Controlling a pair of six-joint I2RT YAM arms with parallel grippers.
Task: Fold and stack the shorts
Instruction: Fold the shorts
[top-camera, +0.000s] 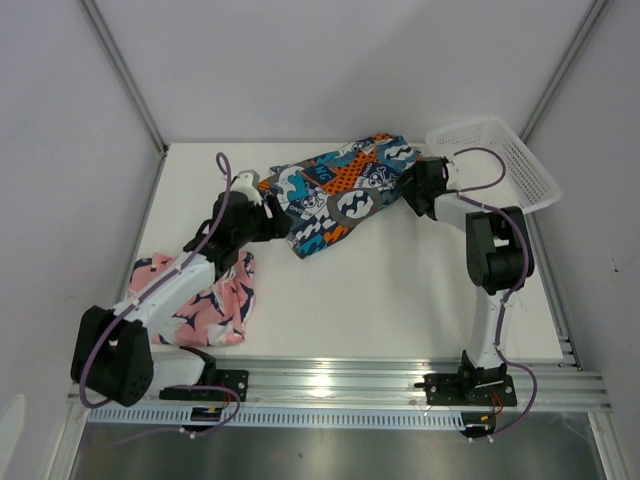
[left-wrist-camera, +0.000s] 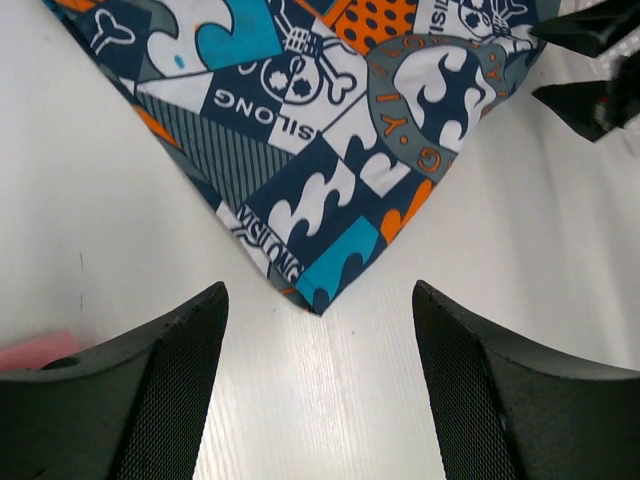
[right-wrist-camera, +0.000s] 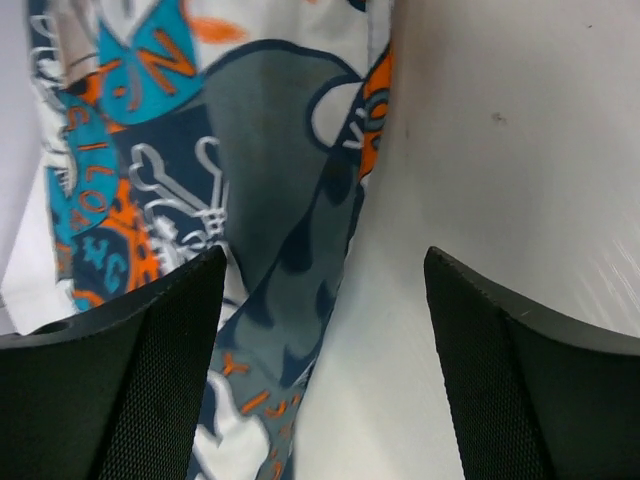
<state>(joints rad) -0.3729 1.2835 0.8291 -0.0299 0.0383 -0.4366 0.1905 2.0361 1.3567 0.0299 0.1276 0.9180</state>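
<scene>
Both claws are open at opposite ends of the blue, teal, orange and white patterned fabric shorts (top-camera: 340, 190), which lie spread at the back middle of the white desk (top-camera: 400, 290).
The left claw (left-wrist-camera: 318, 290) is spread wide and holds nothing; a pointed corner of the patterned shorts lies flat just ahead of its fingers. The right claw (right-wrist-camera: 325, 255) is also spread wide and grips nothing, with fabric lying beneath one finger. The pink fabric shorts with navy-and-white shapes (top-camera: 222, 300) lie bunched at the front left, partly under the left arm. A white mesh plastic basket (top-camera: 500, 150) sits at the far right corner.
</scene>
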